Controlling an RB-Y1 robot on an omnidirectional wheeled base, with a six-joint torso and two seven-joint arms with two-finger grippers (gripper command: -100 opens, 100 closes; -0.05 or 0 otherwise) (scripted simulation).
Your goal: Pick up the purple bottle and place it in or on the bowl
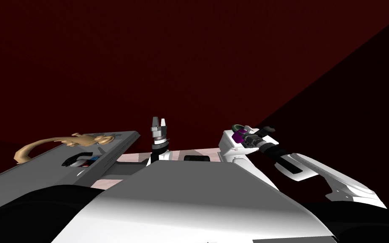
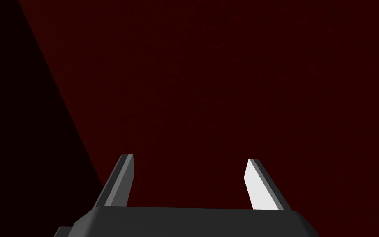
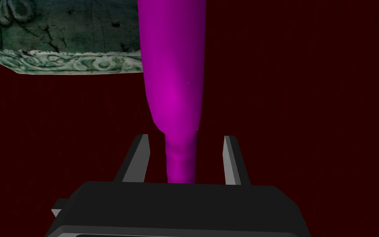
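Right wrist view: purple bottle (image 3: 174,74) neck inside right gripper (image 3: 184,138), can't tell grip; bowl (image 3: 61,37) eleven o'clock, looks like carrying, next over rim

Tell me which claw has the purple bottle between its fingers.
The right claw: the neck of the purple bottle stands between its fingers. The left claw stands open, empty.

left gripper (image 2: 190,158) splayed (raised), right gripper (image 3: 186,138) parted
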